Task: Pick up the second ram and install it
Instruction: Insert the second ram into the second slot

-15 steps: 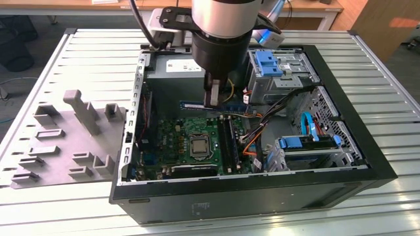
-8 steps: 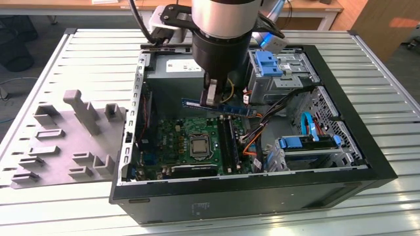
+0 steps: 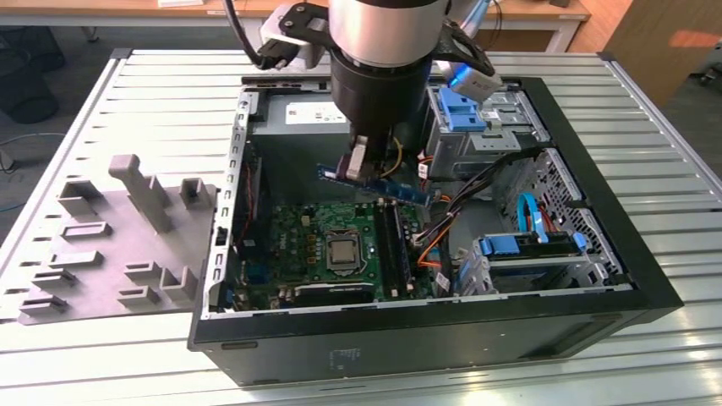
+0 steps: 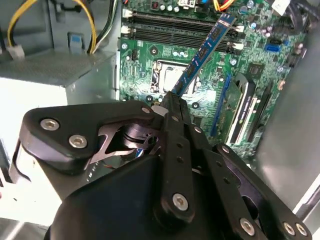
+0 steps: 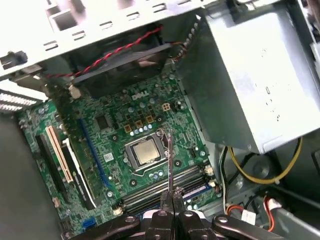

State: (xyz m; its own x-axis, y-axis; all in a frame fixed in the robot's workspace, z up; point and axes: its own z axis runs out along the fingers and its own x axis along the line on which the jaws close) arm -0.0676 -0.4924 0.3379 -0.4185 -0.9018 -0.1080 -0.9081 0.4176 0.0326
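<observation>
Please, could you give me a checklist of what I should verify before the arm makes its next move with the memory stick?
1. End effector shut on the second ram: ok.
2. Ram hangs above the motherboard, clear of it: ok.
3. Ram's length parallel to the slots: not ok; in the exterior view it lies across them.
4. A free slot is ready: cannot tell.
5. Slot latches open: cannot tell.
</observation>
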